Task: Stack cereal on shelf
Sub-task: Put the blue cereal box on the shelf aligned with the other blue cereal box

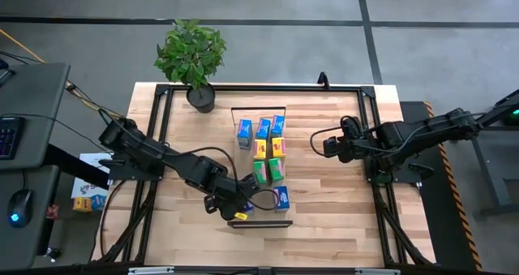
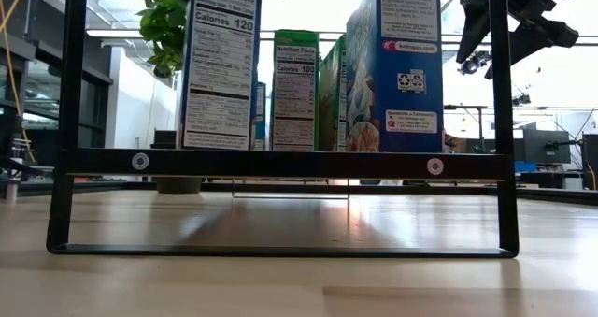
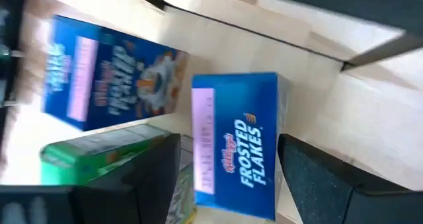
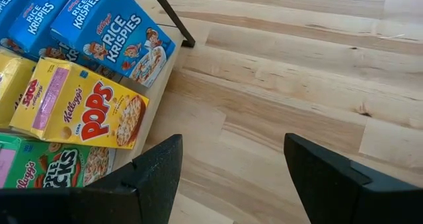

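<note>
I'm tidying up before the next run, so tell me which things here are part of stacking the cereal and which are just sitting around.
Part of the job:
cereal boxes
Frosted Flakes box between the left gripper jaws
shelf

Just sitting around:
potted plant
right gripper, open, empty, beside the shelf

A light wood counter (image 1: 324,202) fills the middle of the high view. A plant in a dark pot (image 1: 200,95) stands on it at the upper left. A narrow shelf (image 1: 282,220) with black ends runs up and down the middle. Small cereal boxes (image 1: 268,150) sit on the shelf in two rows: blue at the top, yellow next, green below, and two blue boxes (image 1: 280,197) lowest.
</note>
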Robot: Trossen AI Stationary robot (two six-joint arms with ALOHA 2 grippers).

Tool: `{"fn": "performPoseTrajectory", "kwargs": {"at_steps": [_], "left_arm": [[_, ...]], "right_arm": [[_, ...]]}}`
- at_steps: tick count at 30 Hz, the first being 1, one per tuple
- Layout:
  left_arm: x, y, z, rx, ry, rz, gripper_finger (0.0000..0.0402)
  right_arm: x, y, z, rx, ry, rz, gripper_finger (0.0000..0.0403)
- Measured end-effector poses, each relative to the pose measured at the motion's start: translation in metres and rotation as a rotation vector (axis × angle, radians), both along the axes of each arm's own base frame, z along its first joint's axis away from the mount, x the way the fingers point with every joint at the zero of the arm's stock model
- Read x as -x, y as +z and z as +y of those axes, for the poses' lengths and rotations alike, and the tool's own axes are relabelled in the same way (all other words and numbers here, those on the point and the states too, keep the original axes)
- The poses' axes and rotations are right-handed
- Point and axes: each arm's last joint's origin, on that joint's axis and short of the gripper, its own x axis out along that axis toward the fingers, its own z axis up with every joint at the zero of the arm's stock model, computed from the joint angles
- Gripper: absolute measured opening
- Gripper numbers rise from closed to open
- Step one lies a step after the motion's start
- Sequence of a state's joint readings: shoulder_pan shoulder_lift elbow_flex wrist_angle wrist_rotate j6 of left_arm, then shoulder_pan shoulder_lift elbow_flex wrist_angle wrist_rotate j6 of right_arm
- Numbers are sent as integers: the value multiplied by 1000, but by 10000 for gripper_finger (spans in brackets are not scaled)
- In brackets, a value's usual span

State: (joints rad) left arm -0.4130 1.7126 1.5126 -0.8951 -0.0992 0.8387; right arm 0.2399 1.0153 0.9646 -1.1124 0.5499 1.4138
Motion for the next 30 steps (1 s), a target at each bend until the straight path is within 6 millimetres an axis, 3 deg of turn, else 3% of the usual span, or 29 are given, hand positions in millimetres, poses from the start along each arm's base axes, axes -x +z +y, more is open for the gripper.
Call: {"fn": "performPoseTrajectory", "kwargs": {"at_steps": [9,13,16,19,21,22,27,30], "left_arm": [[10,32,6,-1,104,59,245],[26,46,19,65,315,120,227],[38,52,31,227,509,142,180],[51,42,37,359,647,114,92],[59,26,39,432,733,99,29],[62,17,40,476,787,93,16],[67,-26,36,676,996,78,3],[67,-43,33,699,1095,118,2]], "right_arm": [[0,0,0,-1,0,0,256],[0,0,0,-4,1,-1,256],[0,0,0,-5,2,-3,256],[-1,0,0,-5,2,-1,256],[-2,-1,0,-4,2,3,256],[-2,-1,1,-4,2,7,256],[-5,-4,2,-3,3,20,256],[-6,-4,2,-5,4,20,256]]}}
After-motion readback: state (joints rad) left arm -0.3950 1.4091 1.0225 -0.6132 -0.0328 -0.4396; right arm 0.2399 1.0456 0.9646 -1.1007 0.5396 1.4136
